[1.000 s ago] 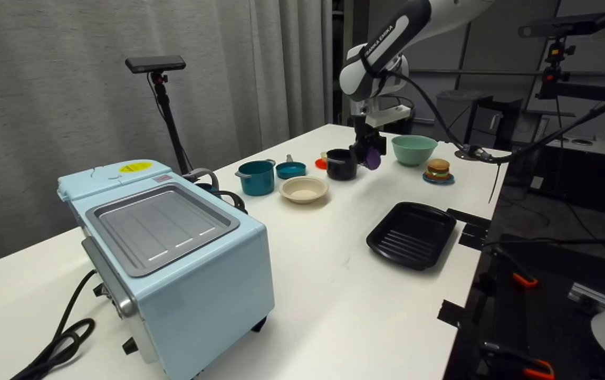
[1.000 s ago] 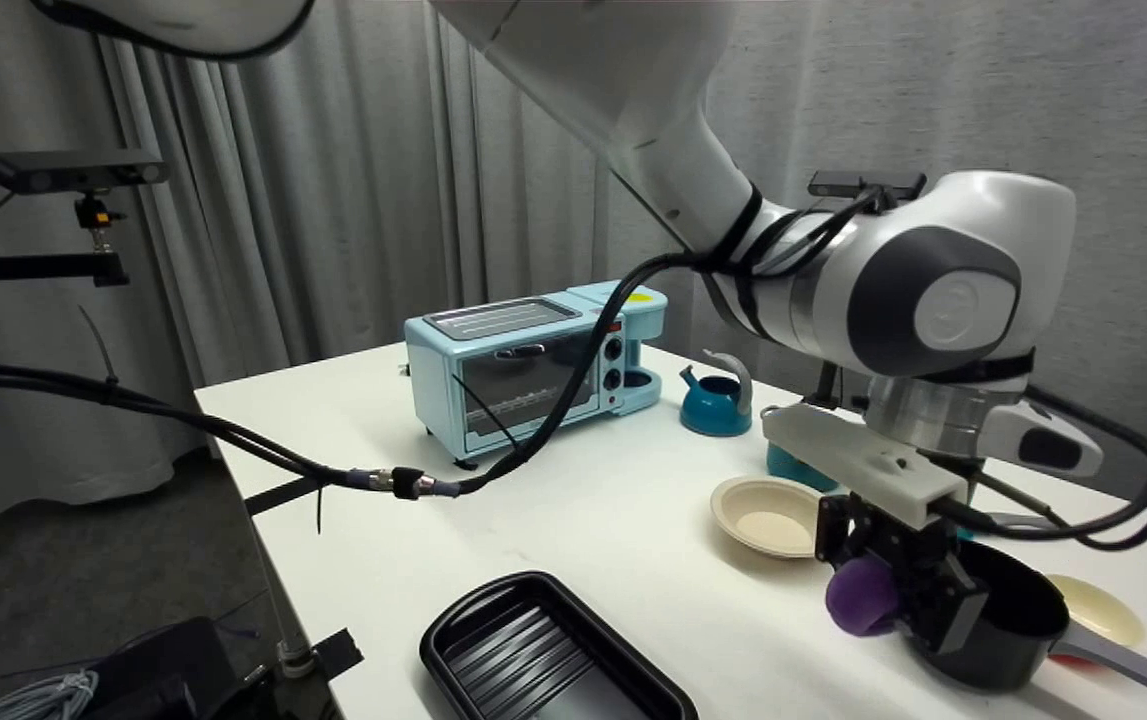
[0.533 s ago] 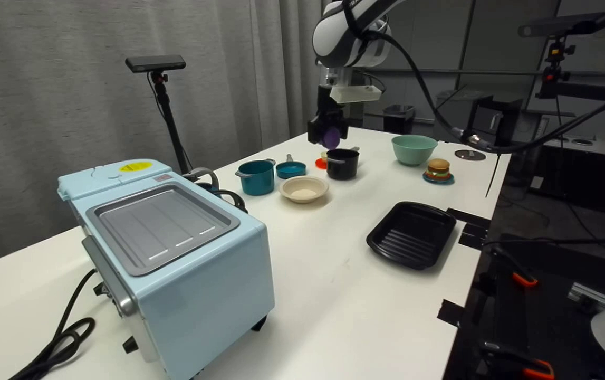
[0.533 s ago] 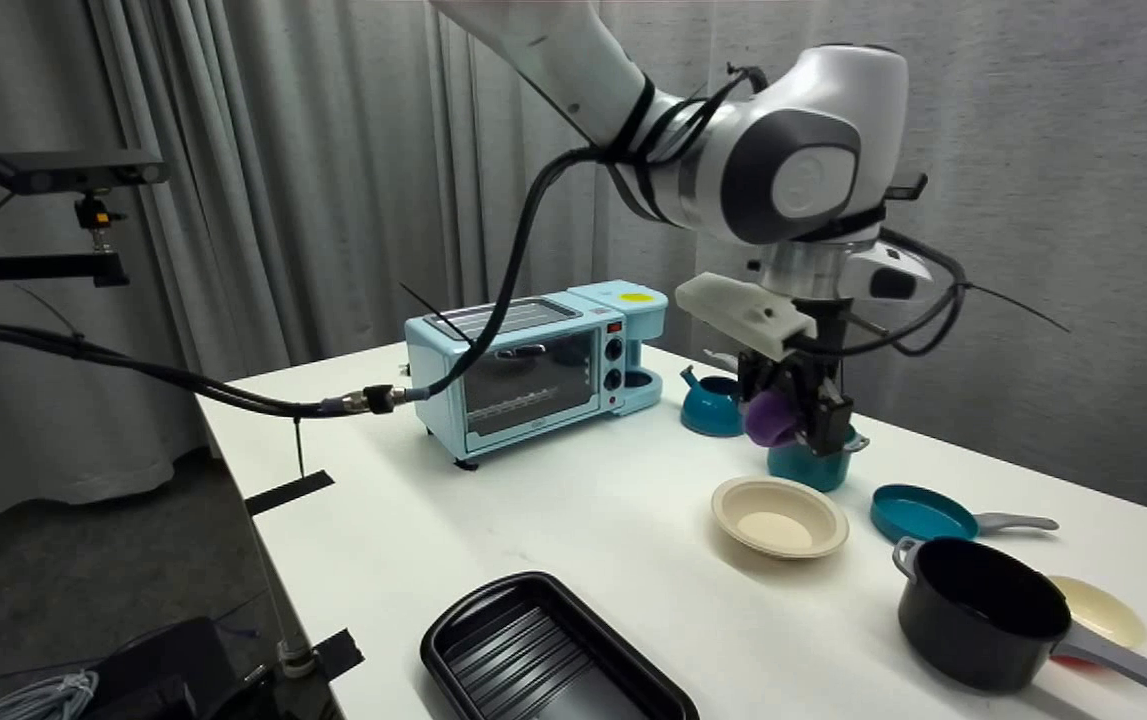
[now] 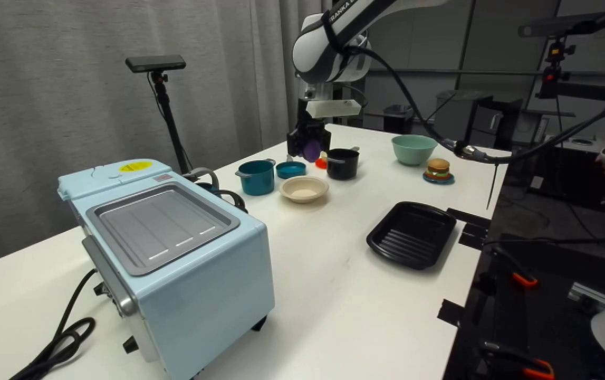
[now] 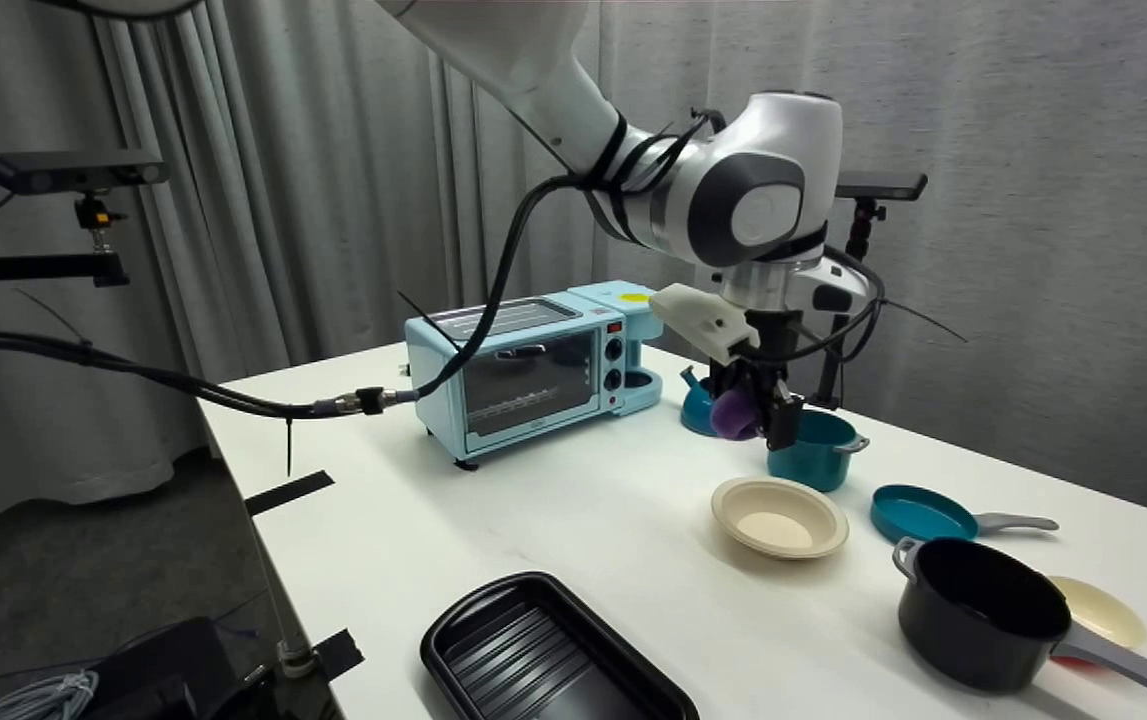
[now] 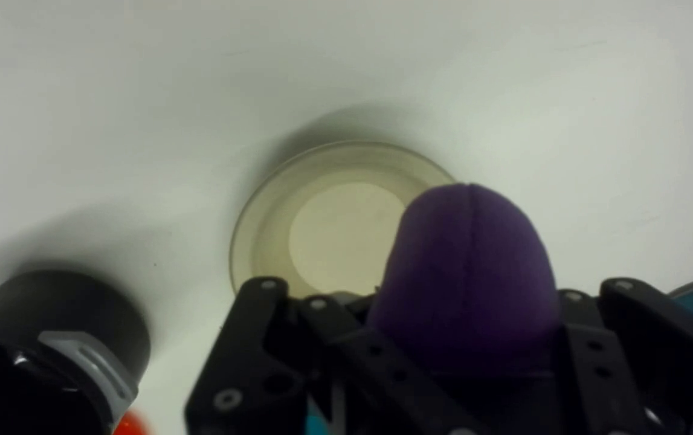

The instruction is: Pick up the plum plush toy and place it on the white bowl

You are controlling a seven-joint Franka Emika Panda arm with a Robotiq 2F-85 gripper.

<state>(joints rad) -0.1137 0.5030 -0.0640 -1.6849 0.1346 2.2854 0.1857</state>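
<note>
Pleated grey curtains [image 6: 333, 200], dark floor [image 6: 83, 550], white table [image 6: 383, 500]

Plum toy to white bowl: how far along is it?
Done: the pick. The plum plush toy is held in the gripper, up off the table. In hand: the transfer. In both exterior views the toy hangs higher than the white bowl, not in it. Left: likely final alignment, lowering and release, since the jaws are closed on the toy.
</note>
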